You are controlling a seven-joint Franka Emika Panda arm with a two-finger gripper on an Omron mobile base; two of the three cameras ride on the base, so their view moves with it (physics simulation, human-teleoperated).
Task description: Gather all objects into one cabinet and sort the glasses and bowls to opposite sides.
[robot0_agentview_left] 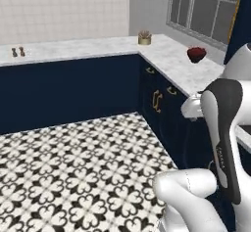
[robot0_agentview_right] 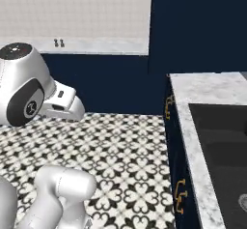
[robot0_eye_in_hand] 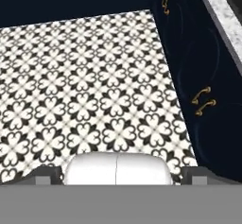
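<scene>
My gripper (robot0_eye_in_hand: 116, 176) hangs spread wide with nothing between its tips, looking down at the patterned floor (robot0_eye_in_hand: 85, 90) beside the navy base cabinets (robot0_eye_in_hand: 198, 76). Farther off, the dark red bowl (robot0_agentview_left: 196, 54) sits upright on the marble counter (robot0_agentview_left: 166, 55), mouth up, round, no long axis.

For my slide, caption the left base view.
Robot arm faces a marble corner counter holding a dark red bowl.

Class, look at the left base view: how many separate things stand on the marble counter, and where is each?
4. Two small shakers stand together at the far left, a potted plant sits in the corner, and a dark red bowl is on the right run near the window. Others may be hidden behind the arm.
</scene>
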